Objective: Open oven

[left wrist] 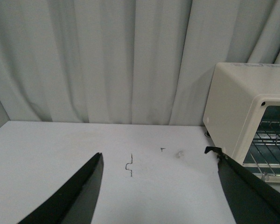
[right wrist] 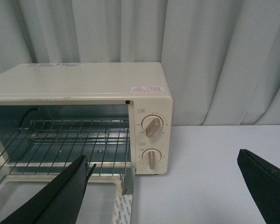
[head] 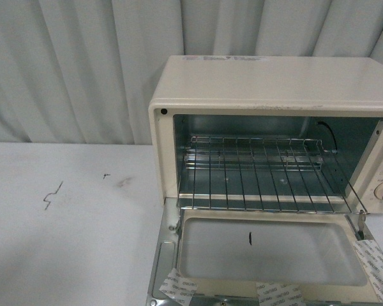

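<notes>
The oven (head: 274, 134) stands on the white table (head: 64, 242), toward its back edge and right side, close to the grey curtain (head: 70, 64). Its door (head: 268, 261) is folded fully down toward the table's front edge, the glass window facing up, with strips of printed tape (head: 179, 287) stuck along its outer edge. The wire rack (head: 268, 175) sits level inside the bare metal cavity.

The front view shows neither arm; only one knob peeks in at its right border. The right wrist view supplies what is cut off there: both beige knobs (right wrist: 152, 127), one above the other on the control panel, and a red-and-white warning sticker (right wrist: 147, 88) on the oven's top. The right gripper (right wrist: 170, 179) hangs in front of the oven, its dark fingers (right wrist: 56, 196) spread wide apart with nothing between them.

The left wrist view shows the oven's plain left side wall (left wrist: 226, 121) and the open stretch of table beside it, with small black pen marks (left wrist: 129, 167). The left gripper (left wrist: 161, 179) hovers over that stretch, fingers likewise splayed and empty.
</notes>
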